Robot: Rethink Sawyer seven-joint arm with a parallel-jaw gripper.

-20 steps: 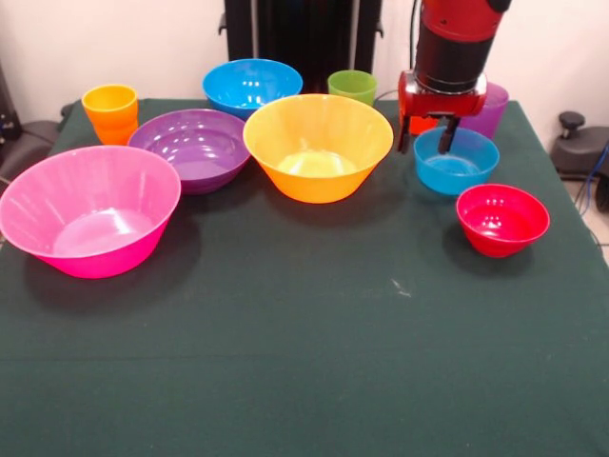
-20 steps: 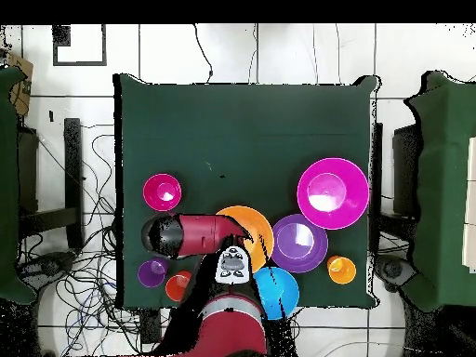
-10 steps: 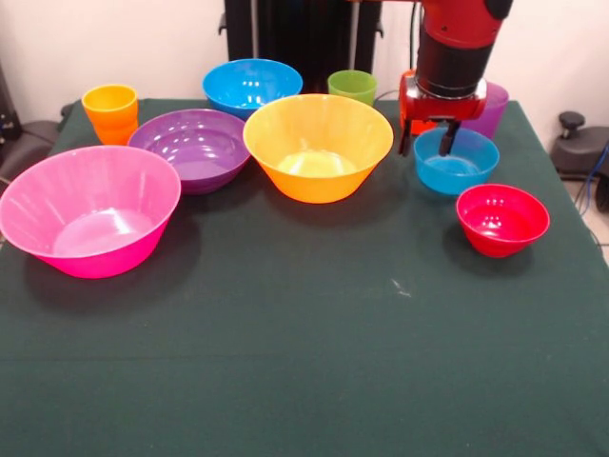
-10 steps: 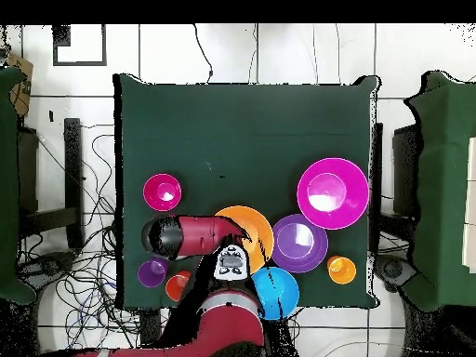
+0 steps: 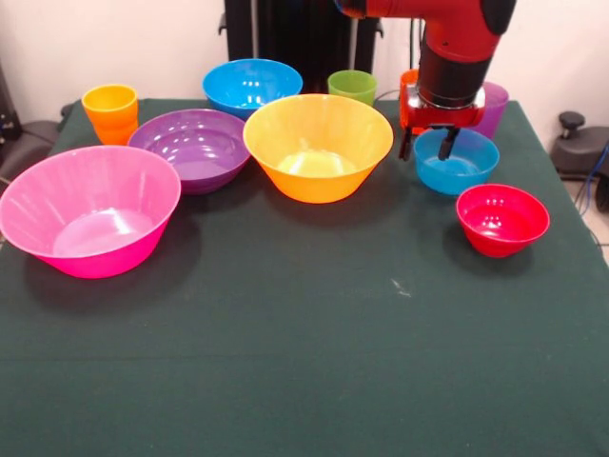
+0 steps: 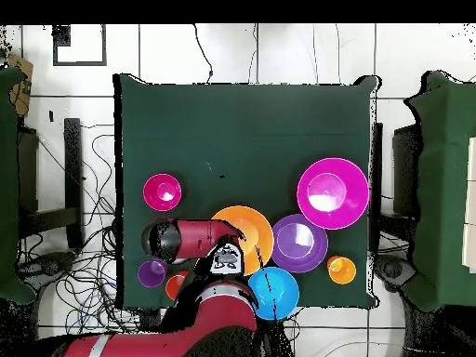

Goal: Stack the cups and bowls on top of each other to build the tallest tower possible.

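The desk [image 5: 304,362], draped in dark green cloth, is carrying every item singly; no tower is standing. The large shiny pink plastic bowl [image 5: 88,209] is sitting at the front-view left, the large shiny orange plastic bowl [image 5: 318,146] mid-desk. The small shiny light-blue plastic bowl [image 5: 457,161] is lying under the claw [image 5: 426,146], whose two dark fingers [image 5: 444,143] are hanging parted over its rim, gripping nothing.

Dark green cloth table [image 5: 304,362] carries shiny plastic bowls: large pink bowl [image 5: 88,209], large orange bowl [image 5: 318,146], medium purple bowl [image 5: 190,148], medium blue bowl [image 5: 252,86], small light-blue bowl [image 5: 457,162], small red bowl [image 5: 502,219]. Translucent tumblers: yellow-orange cup [image 5: 110,111], green cup [image 5: 352,86], purple cup [image 5: 490,108] (partly hidden). Red and black arm [image 5: 452,48].
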